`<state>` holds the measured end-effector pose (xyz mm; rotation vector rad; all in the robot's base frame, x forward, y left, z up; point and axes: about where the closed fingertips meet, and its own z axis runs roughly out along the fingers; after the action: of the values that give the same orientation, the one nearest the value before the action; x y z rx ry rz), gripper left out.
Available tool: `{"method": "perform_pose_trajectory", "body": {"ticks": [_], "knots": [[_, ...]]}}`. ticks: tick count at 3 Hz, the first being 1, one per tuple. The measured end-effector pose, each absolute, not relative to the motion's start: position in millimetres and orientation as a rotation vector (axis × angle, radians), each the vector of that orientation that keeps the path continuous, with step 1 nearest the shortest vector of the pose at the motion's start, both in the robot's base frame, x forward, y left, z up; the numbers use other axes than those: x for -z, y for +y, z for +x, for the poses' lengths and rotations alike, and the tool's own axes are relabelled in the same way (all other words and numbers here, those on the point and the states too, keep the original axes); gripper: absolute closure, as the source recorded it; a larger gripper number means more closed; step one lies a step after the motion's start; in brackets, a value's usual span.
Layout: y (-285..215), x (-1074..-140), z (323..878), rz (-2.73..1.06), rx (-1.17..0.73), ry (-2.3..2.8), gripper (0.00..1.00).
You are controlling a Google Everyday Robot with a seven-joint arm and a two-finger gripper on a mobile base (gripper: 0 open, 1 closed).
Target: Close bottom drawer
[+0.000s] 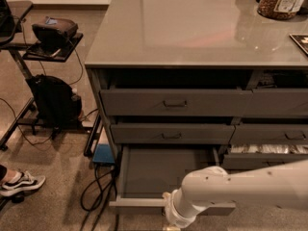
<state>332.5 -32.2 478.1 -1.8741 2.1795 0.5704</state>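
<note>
Now bottom drawer (159,170) sticks out, tray bare. Just below drawer front, gripper (169,226) looks set to push. Grip: open.

Dim, countertop (192,28) glare, gripper at frame's lower edge

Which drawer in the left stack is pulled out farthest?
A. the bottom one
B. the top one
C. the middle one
A: only the bottom drawer shows a long bare tray sticking out towards the camera; the gripper is by its front panel, at the picture's lower edge.
</note>
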Motion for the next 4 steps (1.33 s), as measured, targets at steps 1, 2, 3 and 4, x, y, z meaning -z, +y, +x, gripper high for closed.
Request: {"method": "perform_pose_trajectory", "body": {"ticks": [1,2,3,4], "knots": [[-35,-441,343,-1.850,-0.560,2.225,0.00],[-35,-441,343,-1.850,-0.559,2.225,0.00],[-49,-443,351,-1.852,-0.537,2.158,0.00],[-84,-439,362,-1.848,-0.524,2.080,0.00]]}}
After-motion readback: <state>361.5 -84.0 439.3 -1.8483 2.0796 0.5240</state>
